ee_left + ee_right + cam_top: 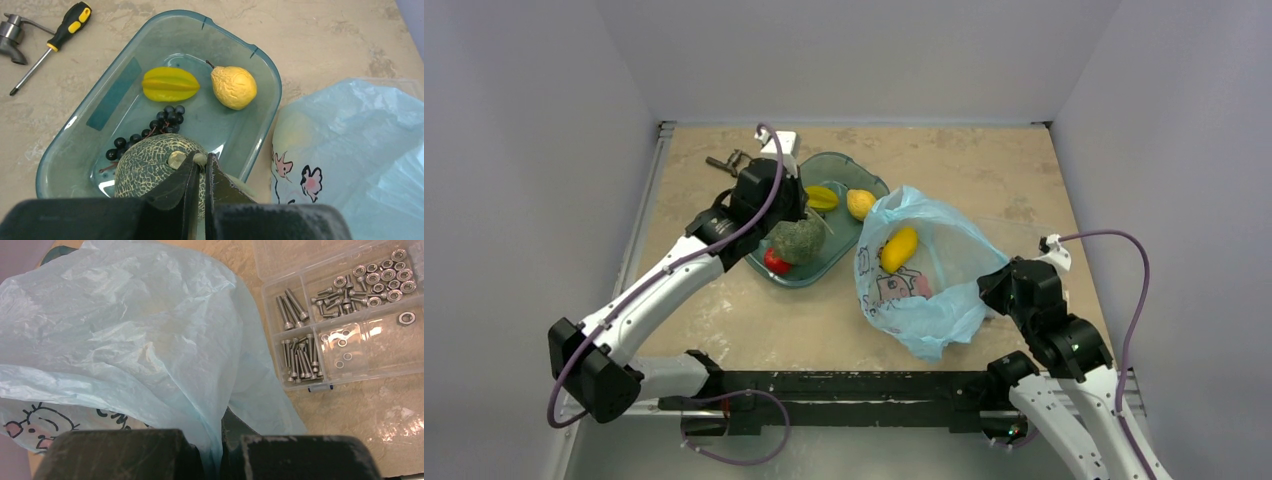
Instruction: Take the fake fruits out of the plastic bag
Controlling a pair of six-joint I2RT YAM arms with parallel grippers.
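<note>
left jaws grip melon [145, 167] | right jaws: bag [150, 340] | screws [300, 357]: right wrist only

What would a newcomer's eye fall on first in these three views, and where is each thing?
The crinkly light-blue plastic bag right of centre, a yellow mango showing inside it and the right gripper pinching its edge. Next, the big netted green melon at the near end of the teal tray, its stem nipped by the left gripper.
</note>
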